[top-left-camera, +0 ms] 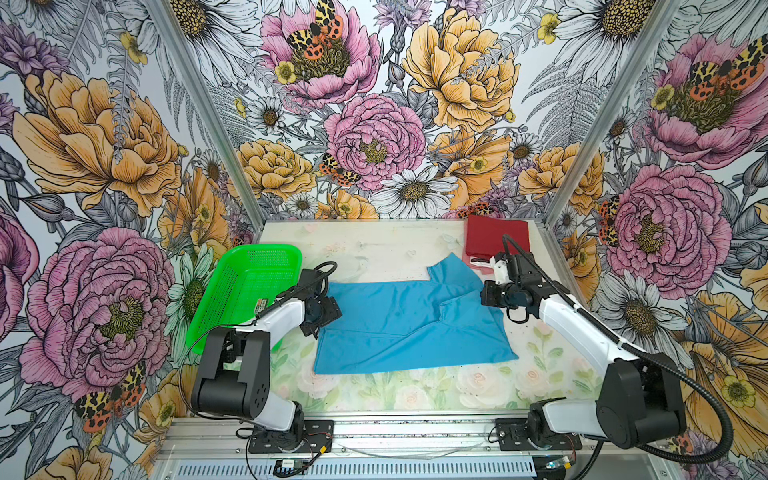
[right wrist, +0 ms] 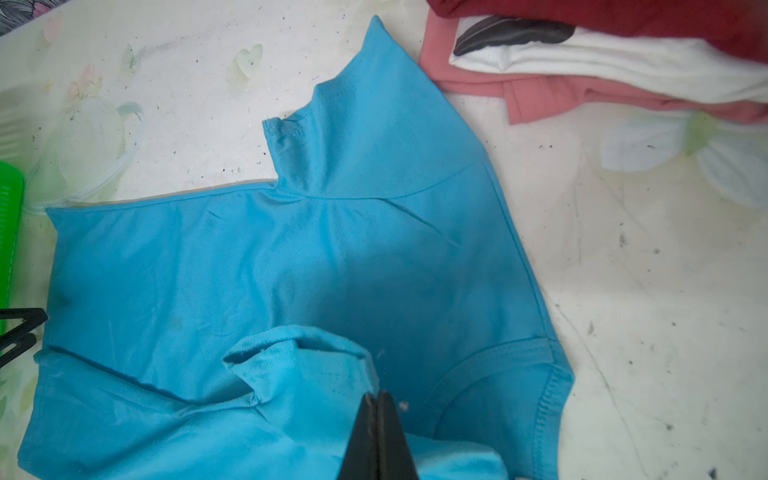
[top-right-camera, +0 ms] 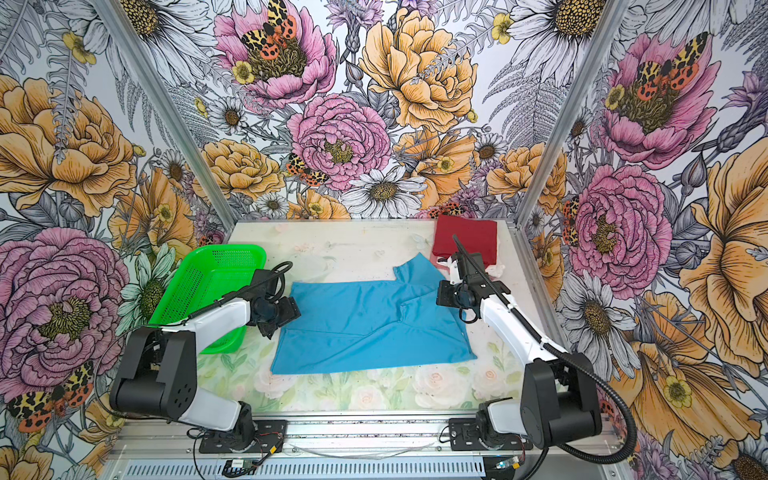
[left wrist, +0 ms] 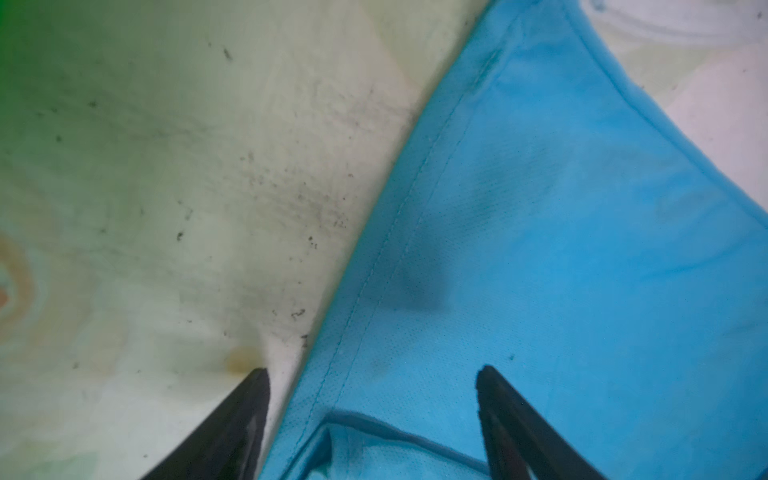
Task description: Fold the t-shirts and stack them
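Note:
A sky-blue t-shirt lies flat across the middle of the table, one sleeve pointing to the back. My left gripper is at the shirt's left edge. It is open in the left wrist view, low over the table, its fingers either side of the shirt's hemmed corner. My right gripper is shut on a raised fold of the blue cloth near the collar. At the back right are folded t-shirts: dark red on top, white, then pinkish.
A bright green mesh basket stands tilted at the left, just behind my left arm. Flowered walls close in the table on three sides. The flower-printed table top shows bare in front of the shirt.

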